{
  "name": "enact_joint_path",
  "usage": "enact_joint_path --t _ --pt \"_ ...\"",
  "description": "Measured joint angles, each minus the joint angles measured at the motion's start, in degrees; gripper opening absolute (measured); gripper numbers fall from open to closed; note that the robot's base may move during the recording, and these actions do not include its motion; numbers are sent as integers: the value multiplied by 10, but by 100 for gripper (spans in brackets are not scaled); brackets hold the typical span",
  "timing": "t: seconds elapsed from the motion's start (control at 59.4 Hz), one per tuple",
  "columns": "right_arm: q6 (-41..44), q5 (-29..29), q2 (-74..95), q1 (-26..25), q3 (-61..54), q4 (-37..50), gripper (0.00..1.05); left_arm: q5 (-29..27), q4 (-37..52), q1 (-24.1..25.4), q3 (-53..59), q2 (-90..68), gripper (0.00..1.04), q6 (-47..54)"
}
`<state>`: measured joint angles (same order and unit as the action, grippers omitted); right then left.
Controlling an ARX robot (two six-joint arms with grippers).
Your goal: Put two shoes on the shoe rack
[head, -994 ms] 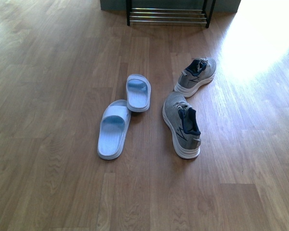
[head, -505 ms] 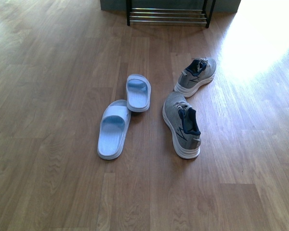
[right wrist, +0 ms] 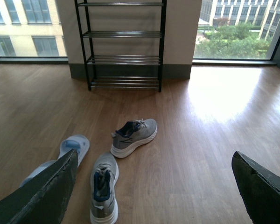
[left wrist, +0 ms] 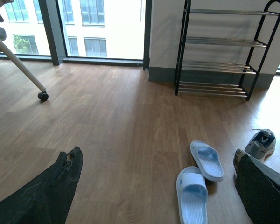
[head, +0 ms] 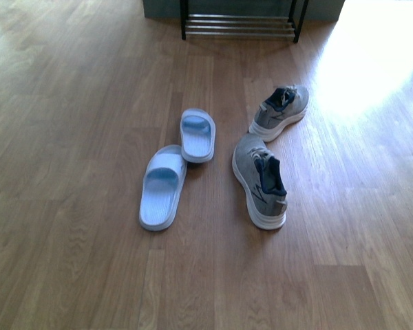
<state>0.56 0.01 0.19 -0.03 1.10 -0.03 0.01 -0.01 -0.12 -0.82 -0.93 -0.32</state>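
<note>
1. Front view is showing me the near sneaker [head: 260, 180], far sneaker [head: 281, 108], near slide [head: 162, 187] and far slide [head: 197, 135] all lying on the wooden floor [head: 69, 137], well apart from the shoe rack [head: 239, 26] by the far wall.
2. Nothing is sitting on the rack's chrome bars, so I am judging the task as not yet begun: two shoes are waiting to be lifted and placed.
3. My left gripper [left wrist: 156, 154] is hanging with its fingers [left wrist: 56, 191] spread wide, holding and touching nothing.
4. My right gripper [right wrist: 154, 157] is likewise gaping wide and empty, with both sneakers lying on the floor ahead of it.
</note>
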Motion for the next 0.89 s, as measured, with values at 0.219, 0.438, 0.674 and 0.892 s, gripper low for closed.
enact_joint_path --t 0.219,0.438,0.674,0.892 --pt "0 0 0 0 0 0 95 0 0 0 0 0 95 0" --pt "0 0 0 0 0 0 95 0 0 0 0 0 95 0" --pt "0 0 0 0 0 0 95 0 0 0 0 0 95 0" --pt "0 0 0 0 0 0 95 0 0 0 0 0 95 0"
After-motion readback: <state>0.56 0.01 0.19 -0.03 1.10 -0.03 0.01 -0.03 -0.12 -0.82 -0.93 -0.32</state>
